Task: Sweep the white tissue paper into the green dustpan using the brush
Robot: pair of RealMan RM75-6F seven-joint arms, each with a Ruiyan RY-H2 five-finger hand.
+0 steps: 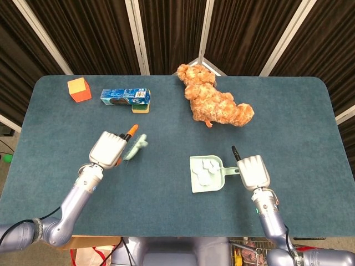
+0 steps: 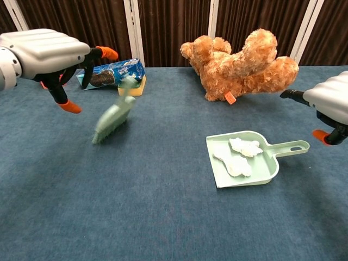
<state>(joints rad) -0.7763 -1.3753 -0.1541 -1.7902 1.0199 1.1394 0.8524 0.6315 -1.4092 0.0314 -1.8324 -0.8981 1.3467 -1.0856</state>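
Note:
The green dustpan (image 1: 198, 185) (image 2: 270, 175) lies flat right of the table's middle, with the white tissue paper (image 1: 207, 169) (image 2: 237, 157) inside it. Its handle (image 2: 292, 147) points toward my right hand (image 1: 254, 172) (image 2: 331, 100), which hovers just beyond the handle end, holding nothing. The pale green brush (image 1: 135, 146) (image 2: 113, 118) shows blurred at the left, low over the table and apart from my left hand (image 1: 108, 148) (image 2: 46, 54). That hand is above and left of the brush with its fingers spread and nothing in them.
A brown teddy bear (image 1: 216, 102) (image 2: 244, 62) lies behind the dustpan. At the back left are a blue cookie box (image 1: 125, 96) (image 2: 111, 72) on a yellow sponge (image 1: 141, 108) and an orange cube (image 1: 79, 90).

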